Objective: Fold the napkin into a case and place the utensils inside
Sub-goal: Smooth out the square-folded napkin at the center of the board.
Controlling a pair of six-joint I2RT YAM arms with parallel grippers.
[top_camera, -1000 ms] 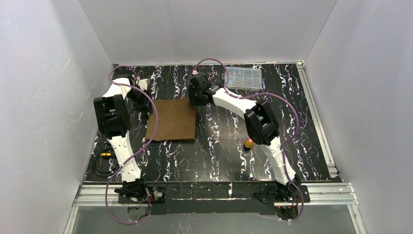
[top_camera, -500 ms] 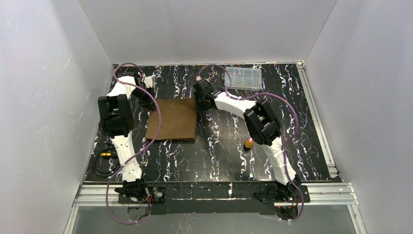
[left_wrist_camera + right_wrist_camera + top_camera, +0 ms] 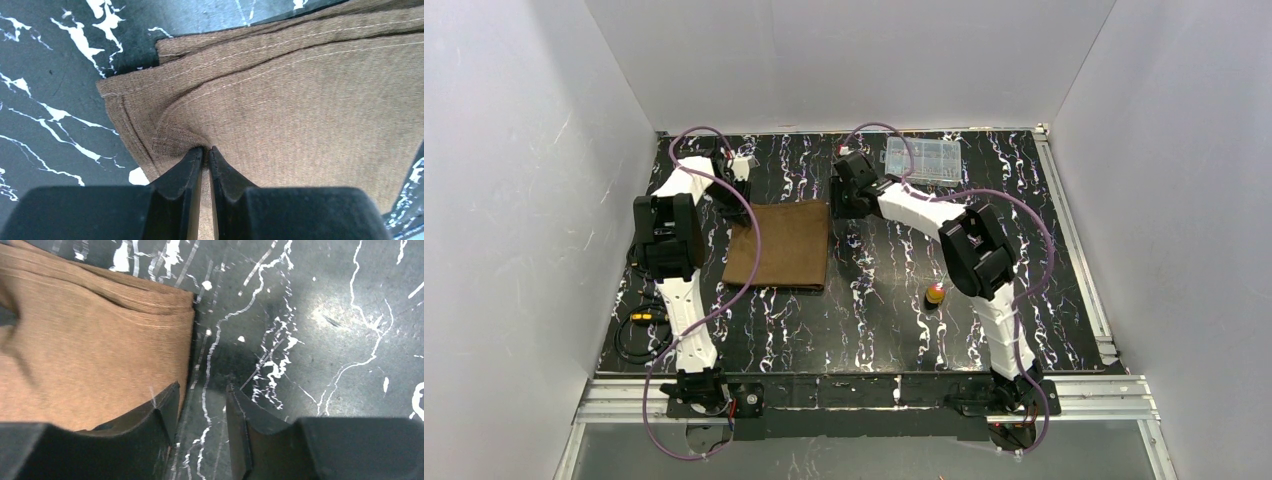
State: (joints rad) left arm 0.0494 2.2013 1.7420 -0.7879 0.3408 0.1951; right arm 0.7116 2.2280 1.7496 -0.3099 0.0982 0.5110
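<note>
The brown napkin (image 3: 779,245) lies folded flat on the black marbled table. My left gripper (image 3: 742,207) is at its far left corner. In the left wrist view the jaws (image 3: 206,149) are shut, pinching a pucker of the napkin (image 3: 300,95) near its layered edges. My right gripper (image 3: 846,203) is by the far right corner. It is open (image 3: 202,390), one finger over the napkin's edge (image 3: 90,350), the other over bare table. A small gold-orange container with a red top stands beside the right arm. The purple-headed utensil is out of view.
A clear plastic compartment box (image 3: 922,160) stands at the back, right of the right gripper. A black cable coil with a yellow part (image 3: 637,325) lies at the table's left edge. White walls enclose the table on three sides.
My left gripper has moved right onto the napkin's far left corner. My right gripper has shifted right and farther back, off the napkin's far right corner. The napkin has stayed nearly in place.
</note>
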